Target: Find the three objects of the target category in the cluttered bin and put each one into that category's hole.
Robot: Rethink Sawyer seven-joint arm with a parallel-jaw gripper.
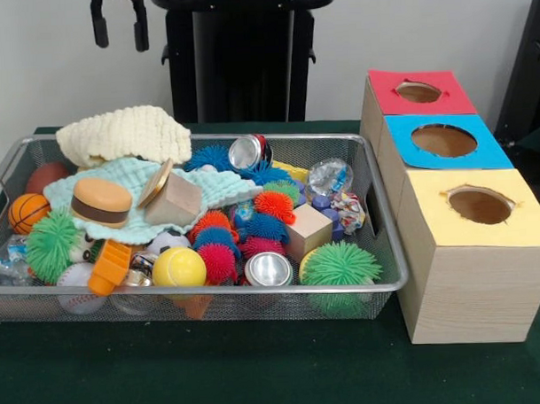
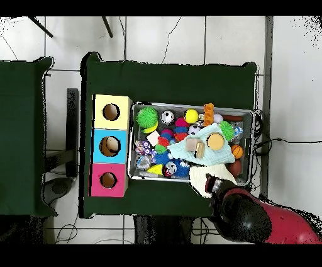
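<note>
The cluttered bin [image 1: 255, 292], a wide silver wire-mesh tray, sits on the green table, also in the overhead view [image 2: 188, 105]. It holds spiky balls in green [image 1: 51, 245], orange [image 1: 274, 204] and blue [image 1: 213, 157]. It also holds a yellow ball [image 1: 178, 267], a basketball [image 1: 28, 212], wooden blocks [image 1: 308, 229], cans [image 1: 268, 268], a toy burger [image 1: 101, 201] and cloths [image 1: 126, 132]. Three wooden boxes each have a hole on top: red [image 1: 417, 92], blue [image 1: 443, 141], yellow [image 1: 479, 205]. My gripper [image 1: 120, 43] hangs open and empty high above the bin's far left corner.
The boxes stand in a row touching the bin's right side in the front view. The black pedestal [image 1: 243, 52] stands behind the bin. In the overhead view the red arm [image 2: 251, 217] reaches in at the bin's lower right, over the cream cloth [image 2: 210, 176].
</note>
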